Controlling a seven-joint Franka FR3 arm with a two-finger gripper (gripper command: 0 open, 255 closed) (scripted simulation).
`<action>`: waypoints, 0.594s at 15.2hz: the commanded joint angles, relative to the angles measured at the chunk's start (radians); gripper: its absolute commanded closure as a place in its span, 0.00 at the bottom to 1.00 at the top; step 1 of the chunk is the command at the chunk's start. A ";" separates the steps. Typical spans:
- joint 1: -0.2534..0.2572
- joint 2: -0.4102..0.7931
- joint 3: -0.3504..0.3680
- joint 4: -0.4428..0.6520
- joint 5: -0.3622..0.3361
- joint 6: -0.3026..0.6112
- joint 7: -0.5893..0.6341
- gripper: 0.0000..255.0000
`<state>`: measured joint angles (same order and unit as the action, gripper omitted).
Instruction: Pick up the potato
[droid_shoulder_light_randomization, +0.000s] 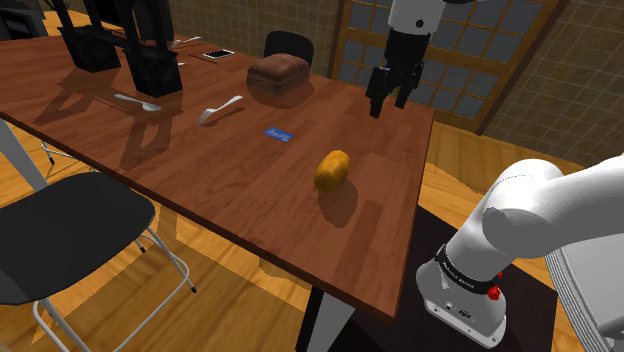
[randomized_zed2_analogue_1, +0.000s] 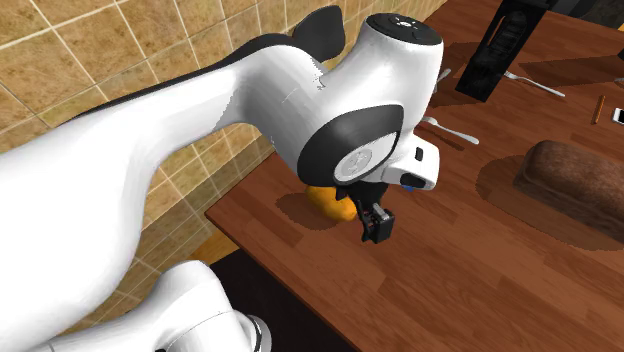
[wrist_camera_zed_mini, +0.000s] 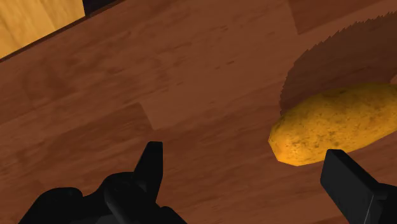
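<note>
Orange-brown potato (droid_shoulder_light_randomization: 332, 170) lying on its side on the wooden table (droid_shoulder_light_randomization: 200, 175), near the end edge by the stand and well apart from the brown loaf (droid_shoulder_light_randomization: 278, 75). The black gripper (droid_shoulder_light_randomization: 388, 97) hangs above the table with its fingers (wrist_camera_zed_mini: 149, 167) spread wide, clasping nothing and not touching the potato.

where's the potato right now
In the shoulder view the potato lies on the table, right of centre, below and right of a blue card; the open gripper hangs clear of it.
</note>
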<state>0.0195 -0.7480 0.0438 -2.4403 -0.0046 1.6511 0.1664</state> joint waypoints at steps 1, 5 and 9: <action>0.000 0.000 0.000 0.000 0.000 0.000 0.000 0.00; -0.031 -0.008 0.123 -0.064 0.097 0.044 0.295 0.00; -0.062 0.033 0.253 -0.089 0.196 0.108 0.588 0.00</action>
<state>-0.0321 -0.7341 0.2631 -2.5207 0.1658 1.7311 0.6706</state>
